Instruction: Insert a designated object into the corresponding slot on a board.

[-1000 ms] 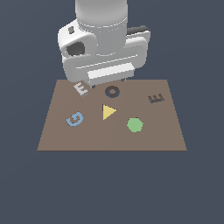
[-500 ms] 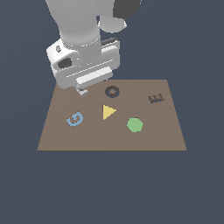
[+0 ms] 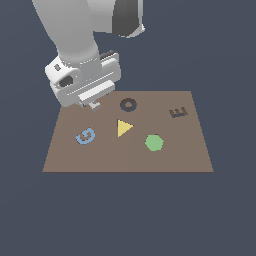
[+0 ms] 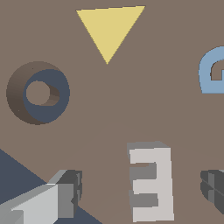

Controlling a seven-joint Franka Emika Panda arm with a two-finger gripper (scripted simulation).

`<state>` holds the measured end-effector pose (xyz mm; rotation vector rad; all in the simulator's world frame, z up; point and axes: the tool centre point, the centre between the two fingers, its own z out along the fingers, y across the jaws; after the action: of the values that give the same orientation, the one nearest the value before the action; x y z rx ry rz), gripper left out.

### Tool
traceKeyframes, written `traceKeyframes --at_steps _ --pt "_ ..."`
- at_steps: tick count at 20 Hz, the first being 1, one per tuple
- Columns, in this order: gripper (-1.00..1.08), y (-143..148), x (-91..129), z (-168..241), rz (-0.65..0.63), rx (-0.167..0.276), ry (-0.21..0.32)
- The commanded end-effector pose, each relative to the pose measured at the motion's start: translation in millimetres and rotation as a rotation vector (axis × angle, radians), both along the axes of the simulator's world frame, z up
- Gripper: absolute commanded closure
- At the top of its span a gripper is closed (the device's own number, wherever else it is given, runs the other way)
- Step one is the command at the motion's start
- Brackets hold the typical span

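Wrist view shows the E block (image 4: 151, 183) most plainly: a small off-white, light grey piece cut as a letter E, with a pale top face, darker grey notches between its three bars, and a visible thickness along its upper edge. It lies flat on the board (image 4: 113, 109), between the two fingers (image 4: 65, 192) of the gripper (image 4: 140, 190), which stand spread wide on either side of it with clear board showing between each finger and the block, so nothing is gripped. One finger is light grey with a dark pad; the other shows only as a dark ridged tip at the frame edge.

In the exterior view the block itself is partly hidden beneath the gripper (image 3: 94, 105), which hangs low over the far corner of the board (image 3: 125, 160) on the exterior view's left. The E-shaped slot (image 3: 177, 112), a dark brown recess darker than the matte brown surface, sits well apart, near the far edge on the exterior view's right.

Near the block lie a dark navy ring (image 4: 43, 94), a yellow triangle (image 4: 109, 28) and a blue letter G (image 4: 214, 72). A green hexagon (image 3: 154, 142) rests between the triangle and the slot's side of the board.
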<state>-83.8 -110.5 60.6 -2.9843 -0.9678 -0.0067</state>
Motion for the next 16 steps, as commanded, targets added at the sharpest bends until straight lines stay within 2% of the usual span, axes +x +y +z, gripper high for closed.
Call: traceKeyframes --at_steps 1,16 --pt "-0.92 -6.8 -1.6 -5.0 0.024 -0.002 0.001" --pt "-0.92 -14.8 -2.4 -25.2 0.047 -0.005 0.003"
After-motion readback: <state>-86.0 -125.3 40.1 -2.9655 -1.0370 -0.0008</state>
